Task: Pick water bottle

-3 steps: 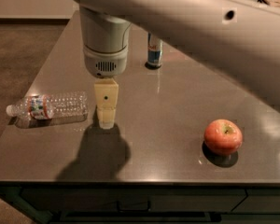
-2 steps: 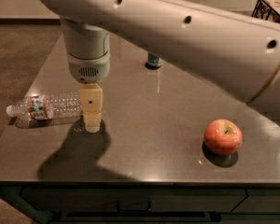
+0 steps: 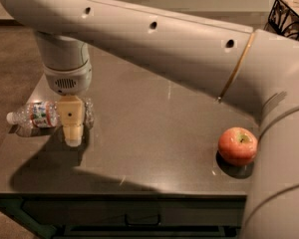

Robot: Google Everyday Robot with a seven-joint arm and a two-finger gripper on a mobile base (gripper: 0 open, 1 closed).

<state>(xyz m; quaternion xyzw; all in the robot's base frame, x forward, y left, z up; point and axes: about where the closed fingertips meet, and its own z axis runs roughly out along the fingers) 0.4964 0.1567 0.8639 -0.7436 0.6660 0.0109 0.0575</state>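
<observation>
The water bottle (image 3: 37, 115) lies on its side at the left edge of the dark table (image 3: 154, 133), white cap pointing left, with a red, white and green label. My gripper (image 3: 73, 139) hangs straight down from the wrist, low over the table. It stands in front of the bottle's base end and covers part of it. I cannot tell whether it touches the bottle.
A red apple (image 3: 237, 146) sits at the front right of the table. A black wire basket (image 3: 290, 15) stands at the back right. My big arm spans the upper view and hides the back of the table. The table's front and left edges are close.
The arm has swung left. The gripper has moved from beside the bottle's base end to in front of it. The can at the back is now hidden by the arm.
</observation>
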